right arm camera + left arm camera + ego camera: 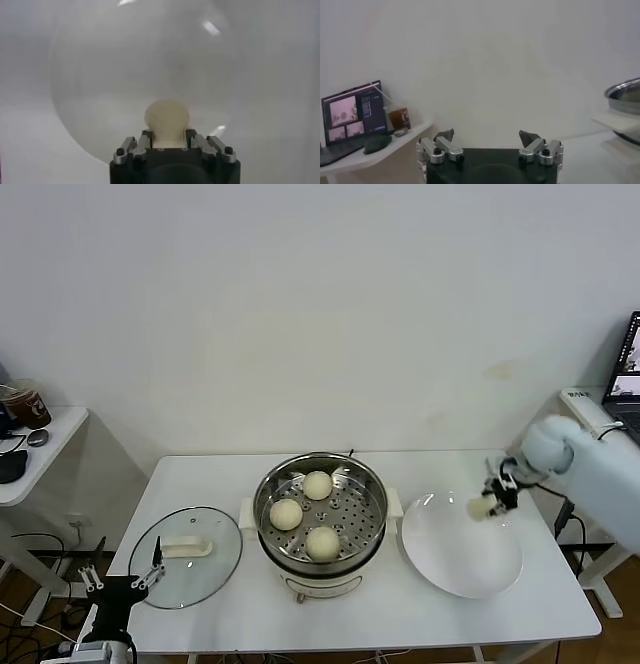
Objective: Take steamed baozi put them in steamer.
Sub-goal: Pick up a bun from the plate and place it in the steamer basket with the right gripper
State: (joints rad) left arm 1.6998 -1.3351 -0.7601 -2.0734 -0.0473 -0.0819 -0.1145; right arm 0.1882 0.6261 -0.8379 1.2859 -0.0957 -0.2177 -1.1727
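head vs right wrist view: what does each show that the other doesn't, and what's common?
Head view only: the shiny stainless-steel steamer holding three cream-white round baozi, the round glass lid with a white handle beside it on the white table, and the open left gripper held up high at the table's left corner.
Right wrist view only: a close look at the metal fingers pressed on both sides of the bun.
Both: the right gripper shut on the fourth baozi above the flat white plate.
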